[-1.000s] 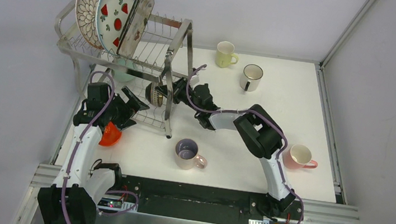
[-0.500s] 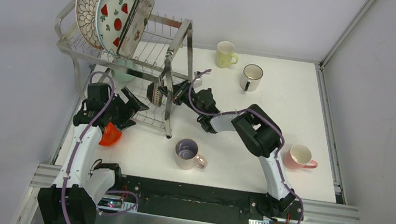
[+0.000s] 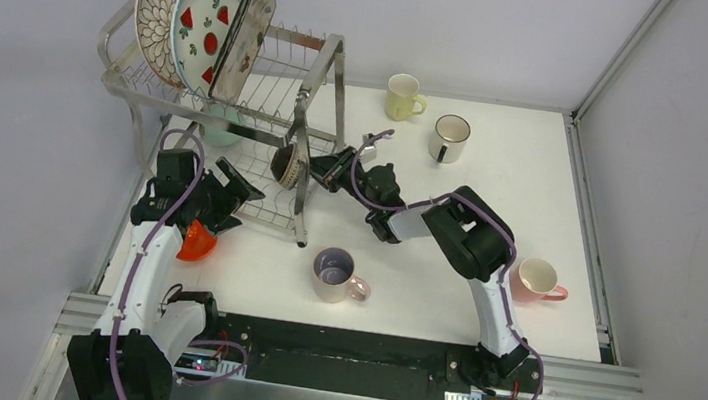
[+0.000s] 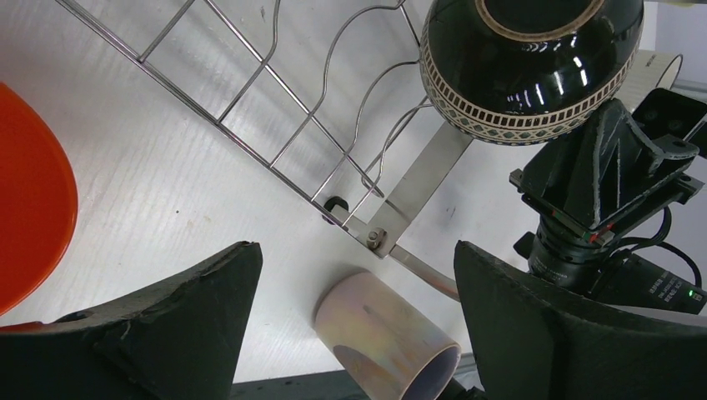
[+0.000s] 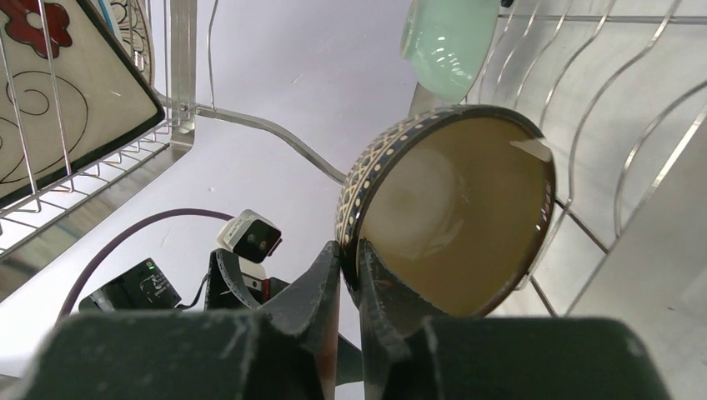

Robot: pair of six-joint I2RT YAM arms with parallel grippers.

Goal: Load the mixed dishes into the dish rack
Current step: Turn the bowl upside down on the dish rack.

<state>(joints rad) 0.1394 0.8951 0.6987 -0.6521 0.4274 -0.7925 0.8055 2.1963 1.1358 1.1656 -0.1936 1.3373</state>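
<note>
My right gripper (image 3: 311, 168) (image 5: 350, 250) is shut on the rim of the brown bowl (image 3: 284, 164) (image 5: 454, 221), holding it on edge at the right end of the silver dish rack's (image 3: 318, 80) lower tier; it also shows in the left wrist view (image 4: 525, 62). My left gripper (image 3: 236, 187) (image 4: 354, 267) is open and empty beside the rack's front left. The orange bowl (image 3: 194, 239) (image 4: 29, 225) lies under my left arm. Three plates (image 3: 206, 32) stand in the upper tier. The mint bowl (image 5: 446, 42) sits in the lower tier.
A lilac mug (image 3: 335, 273) (image 4: 388, 337) stands in front of the rack. A yellow mug (image 3: 403, 96) and a white mug (image 3: 449, 137) stand at the back. A pink mug (image 3: 534, 279) stands at the right, by my right arm.
My right gripper has drawn the brown bowl to the right and slightly back, toward the rack's right end post. My left arm has not moved.
</note>
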